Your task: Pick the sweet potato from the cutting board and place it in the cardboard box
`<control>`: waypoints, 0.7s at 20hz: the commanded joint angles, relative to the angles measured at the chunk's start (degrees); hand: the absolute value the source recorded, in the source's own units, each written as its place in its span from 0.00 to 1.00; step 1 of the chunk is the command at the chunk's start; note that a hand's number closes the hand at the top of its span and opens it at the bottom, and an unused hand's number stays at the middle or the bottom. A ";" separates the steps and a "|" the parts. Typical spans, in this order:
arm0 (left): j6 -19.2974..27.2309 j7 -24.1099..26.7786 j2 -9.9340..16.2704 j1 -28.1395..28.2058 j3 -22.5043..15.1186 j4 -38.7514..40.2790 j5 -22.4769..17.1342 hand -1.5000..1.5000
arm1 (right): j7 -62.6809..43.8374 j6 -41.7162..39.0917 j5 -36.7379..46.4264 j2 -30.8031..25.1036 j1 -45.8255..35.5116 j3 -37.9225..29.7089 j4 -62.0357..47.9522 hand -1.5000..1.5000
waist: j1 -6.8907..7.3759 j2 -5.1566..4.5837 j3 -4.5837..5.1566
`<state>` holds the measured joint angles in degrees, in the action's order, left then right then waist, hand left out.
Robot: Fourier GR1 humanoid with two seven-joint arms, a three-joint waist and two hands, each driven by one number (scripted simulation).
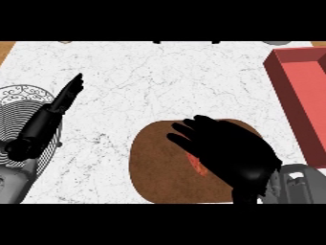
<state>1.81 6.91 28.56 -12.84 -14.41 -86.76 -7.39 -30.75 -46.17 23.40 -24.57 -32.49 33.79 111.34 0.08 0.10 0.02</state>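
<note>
Head view showed the right hand (229, 153) spread low over the brown cutting board (155, 165), its fingers over the sweet potato (197, 165), of which only a small orange-red patch showed under the palm. Whether the fingers had closed on it could not be told. The board lay on the white marble bench (165, 86), near the lower edge. The cardboard box (310, 103), reddish and open-topped, stood at the right side of the bench, apart from the board. The left hand (68, 93) rested at the left with straight fingers pointing up, holding nothing, above a black wire rack (10, 119)
</note>
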 commanded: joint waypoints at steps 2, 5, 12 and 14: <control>-1.14 -1.07 -2.10 1.68 1.16 -1.21 1.71 0.50 | 1.55 0.95 8.73 2.05 2.03 1.88 -1.32 0.00 | 0.15 -0.10 -0.03; -1.36 2.05 -4.39 1.15 0.79 2.44 4.67 0.50 | 3.54 1.33 11.67 2.00 3.02 1.70 -1.51 0.00 | -0.07 -0.12 -0.03; -6.81 0.90 -2.91 -1.16 7.46 3.10 3.69 0.50 | 6.35 3.93 20.47 6.98 5.51 4.54 -6.86 0.00 | 0.01 -0.10 -0.02; -3.97 -5.07 -5.40 0.59 5.32 -3.45 5.26 0.50 | 9.56 4.51 22.58 4.69 5.81 3.70 -8.71 0.00 | 0.16 -0.04 -0.04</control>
<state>-2.39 4.86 24.44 -13.59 -9.59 -86.51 -3.17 -23.25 -42.60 41.60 -19.71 -28.69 36.63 104.07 0.18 0.00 0.00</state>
